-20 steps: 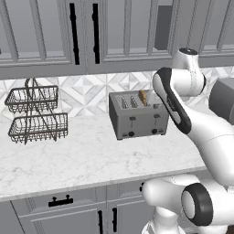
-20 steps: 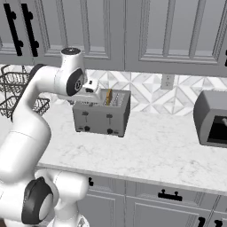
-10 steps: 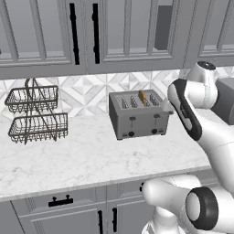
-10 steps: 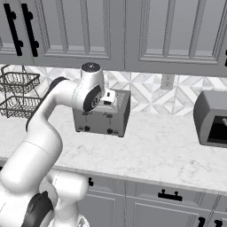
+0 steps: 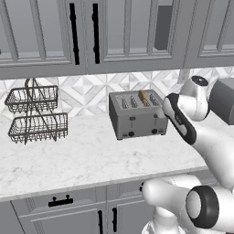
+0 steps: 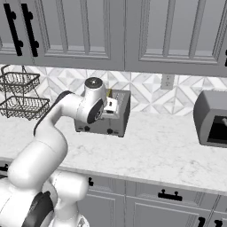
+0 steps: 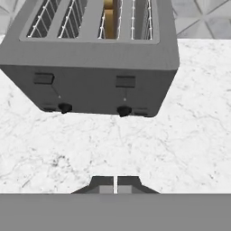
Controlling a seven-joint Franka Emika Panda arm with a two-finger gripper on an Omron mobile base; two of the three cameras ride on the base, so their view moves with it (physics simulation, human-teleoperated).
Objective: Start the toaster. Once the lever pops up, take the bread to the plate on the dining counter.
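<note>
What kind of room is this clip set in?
A rendered home kitchen, most likely: a toaster holding bread on a marble counter, grey cabinets above, and a wire basket rack.

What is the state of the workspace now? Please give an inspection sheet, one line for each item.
Surface: white marble counter, bare in front of the toaster.
Job's things: toaster upright near the wall, both levers up; bread standing in a slot.
Clutter: wire basket rack at left; dark appliance at right.
Gripper: gripper shut, holding nothing, facing the toaster front, apart from it.
Cables: nothing seen.
Surroundings: grey cabinets above and below, tiled wall, outlet.
</note>
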